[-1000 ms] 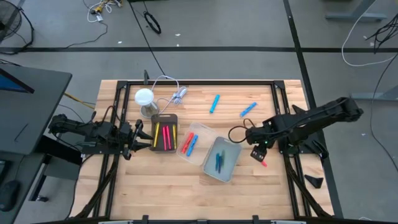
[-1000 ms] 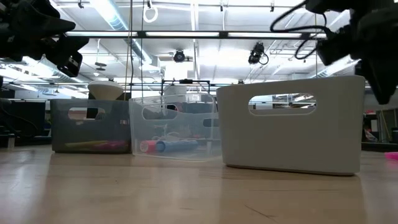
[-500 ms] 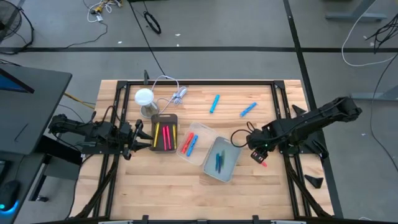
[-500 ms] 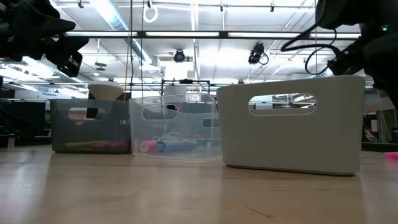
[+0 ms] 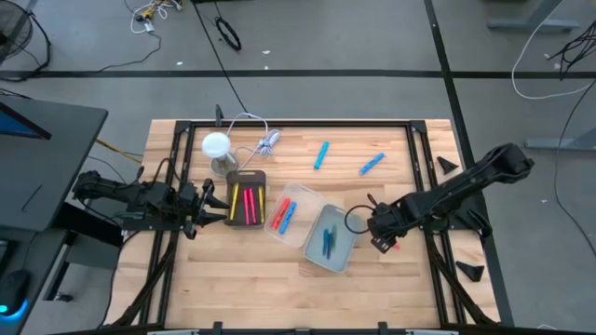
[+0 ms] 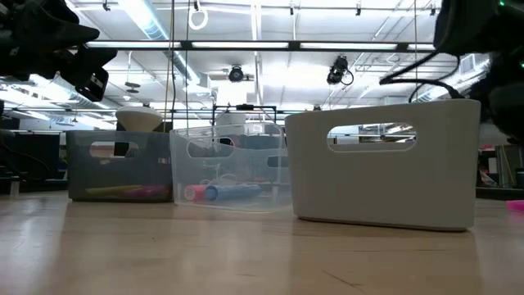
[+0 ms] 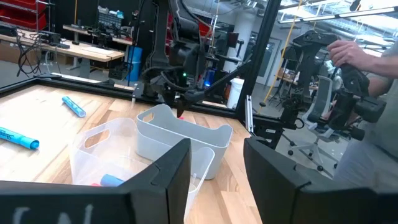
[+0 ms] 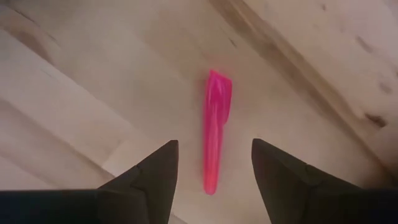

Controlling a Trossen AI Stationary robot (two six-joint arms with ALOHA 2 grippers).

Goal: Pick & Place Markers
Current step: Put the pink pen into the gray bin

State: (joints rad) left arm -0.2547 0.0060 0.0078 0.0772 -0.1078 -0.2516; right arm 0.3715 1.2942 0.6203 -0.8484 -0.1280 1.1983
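Observation:
A pink marker [image 8: 216, 127] lies flat on the wood near the table's right side, also seen in the high view [image 5: 392, 245]. My right gripper [image 8: 214, 144] hangs just above it, pointing down and open, a finger on either side and apart from it. In the high view the right gripper [image 5: 381, 240] stands right of the white bin [image 5: 331, 239]. Two blue markers [image 5: 321, 154] [image 5: 372, 164] lie on the far part of the table. My left gripper [image 5: 209, 203] waits open at the left, level, beside the dark bin [image 5: 247, 197].
Three bins stand in a row: the dark one holds yellow and pink markers, the clear one [image 5: 291, 214] red and blue, the white one blue and green. A white lamp [image 5: 216, 146] and a cable bundle [image 5: 265, 141] sit at the far left. A person is standing off the table's near right side.
My right gripper has come down toward the pink marker, drifting a little toward the table's near edge and the white bin, and has rolled about its own axis. Its fingers stay open. The marker has not moved.

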